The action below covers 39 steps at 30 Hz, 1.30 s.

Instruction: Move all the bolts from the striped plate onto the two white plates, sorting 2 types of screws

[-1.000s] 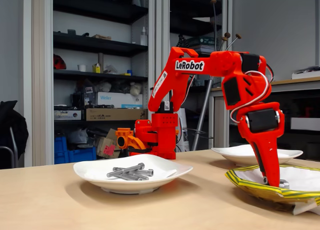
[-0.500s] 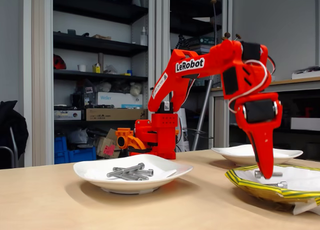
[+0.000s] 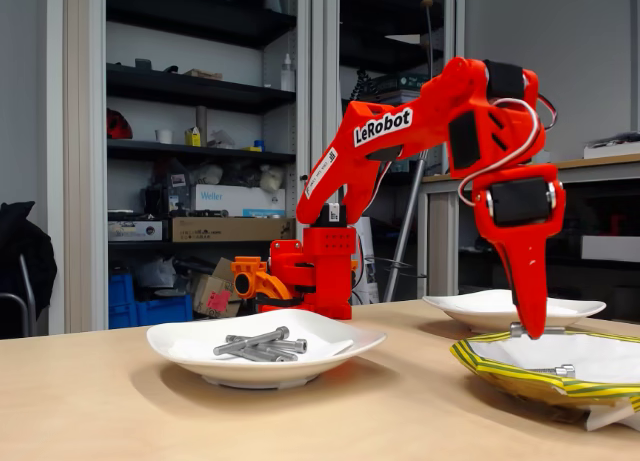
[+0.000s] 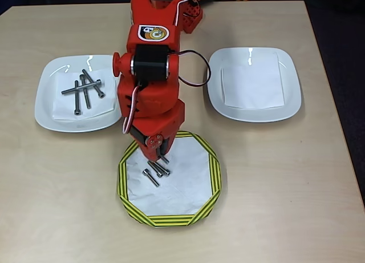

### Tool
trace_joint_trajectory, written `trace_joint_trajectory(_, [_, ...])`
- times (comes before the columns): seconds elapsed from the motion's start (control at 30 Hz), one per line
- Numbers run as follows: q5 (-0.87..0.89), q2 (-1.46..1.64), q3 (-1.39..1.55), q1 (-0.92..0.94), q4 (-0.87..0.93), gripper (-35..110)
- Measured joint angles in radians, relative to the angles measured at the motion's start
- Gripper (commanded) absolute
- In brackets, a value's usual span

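On the left white plate (image 4: 48,112), in the overhead view, four long bolts (image 4: 84,89) are seen lying crossed. Above the striped plate (image 4: 212,172) at centre, a short bolt (image 3: 522,330) is held clenched in the fingers (image 3: 532,331), and three bolts (image 4: 154,172) are left on its white inside. The right white plate (image 4: 288,97) is seen bare on the counter (image 4: 68,206).

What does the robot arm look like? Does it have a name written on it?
The bright red plastic robot arm has chunky, blocky links and black motor blocks at its joints. A white label on the upper link reads "LeRobot". Thin white, red and black cables loop along it. Seen from overhead, a round yellow sticker sits on top. It ends in long, tapering red jaws.
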Motion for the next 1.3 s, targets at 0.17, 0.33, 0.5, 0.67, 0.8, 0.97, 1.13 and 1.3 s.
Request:
trace_joint_trajectory(0.17, [0.138,0.110,0.104,-0.048,0.074,0])
trace_joint_trajectory(0.33, [0.353,0.337,0.308,-0.164,0.130,0])
trace_joint_trajectory(0.5, [0.617,0.611,0.583,-0.319,0.101,0])
trace_joint_trajectory(0.67, [0.910,0.854,0.951,-0.509,-0.081,0])
trace_joint_trajectory(0.8, [1.141,1.008,1.262,-0.627,-0.296,15])
trace_joint_trajectory(0.97, [1.175,1.085,1.396,-0.647,-0.426,20])
trace_joint_trajectory(1.13, [1.058,1.081,1.359,-0.574,-0.446,19])
trace_joint_trajectory(1.3, [0.709,0.946,1.160,-0.367,-0.477,16])
